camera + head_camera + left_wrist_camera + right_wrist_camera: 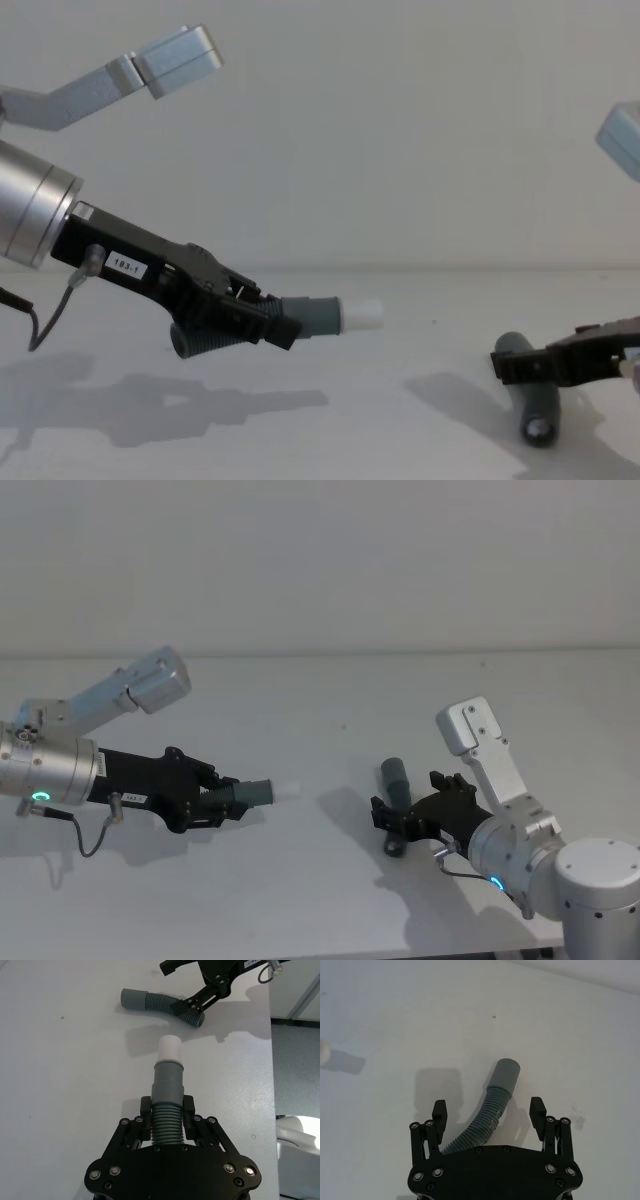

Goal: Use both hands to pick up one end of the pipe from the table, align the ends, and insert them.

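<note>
My left gripper (215, 798) (167, 1107) (250, 310) is shut on the ribbed middle of one grey pipe piece (250, 792) (167, 1085) (310, 315). It holds the piece above the table (320, 700). The white plug end (287, 788) (170, 1050) (362, 314) points towards the right arm. The other pipe piece (393, 778) (155, 1002) (502, 1077) (535, 405) lies on the table. My right gripper (412, 798) (488, 1110) (545, 365) stands open over it, with one finger on each side of its ribbed part. Its open grey cuff (505, 1070) points away from the right gripper.
The table's right edge (272, 1060) runs close behind the right gripper in the left wrist view, with the floor beyond it. A plain wall (400, 130) backs the table.
</note>
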Motion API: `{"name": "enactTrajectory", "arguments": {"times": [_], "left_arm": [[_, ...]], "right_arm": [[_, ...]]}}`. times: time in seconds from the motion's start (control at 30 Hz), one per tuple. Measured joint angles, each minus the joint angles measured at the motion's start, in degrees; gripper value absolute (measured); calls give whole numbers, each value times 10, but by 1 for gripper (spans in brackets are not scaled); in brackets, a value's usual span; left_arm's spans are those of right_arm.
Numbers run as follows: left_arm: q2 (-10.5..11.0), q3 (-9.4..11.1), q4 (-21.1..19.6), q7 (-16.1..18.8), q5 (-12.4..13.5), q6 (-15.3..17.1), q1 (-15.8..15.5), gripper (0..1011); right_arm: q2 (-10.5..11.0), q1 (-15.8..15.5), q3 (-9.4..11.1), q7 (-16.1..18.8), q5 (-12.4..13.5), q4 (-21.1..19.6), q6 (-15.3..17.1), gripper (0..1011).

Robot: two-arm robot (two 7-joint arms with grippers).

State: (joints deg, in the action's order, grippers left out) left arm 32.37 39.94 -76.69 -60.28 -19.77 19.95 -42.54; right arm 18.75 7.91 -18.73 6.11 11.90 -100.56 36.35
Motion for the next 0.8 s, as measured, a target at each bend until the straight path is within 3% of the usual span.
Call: {"name": "enactTrajectory", "arguments": {"times": [0.43,0.8], "left_arm": [[0,0,0,0,0,0,0,327],[0,0,0,0,0,0,0,327]], "right_arm": [[-18,20,-3,-12,-20,37,-14,1002],[-34,28,1,-25,-27,54,-4,1001]]}}
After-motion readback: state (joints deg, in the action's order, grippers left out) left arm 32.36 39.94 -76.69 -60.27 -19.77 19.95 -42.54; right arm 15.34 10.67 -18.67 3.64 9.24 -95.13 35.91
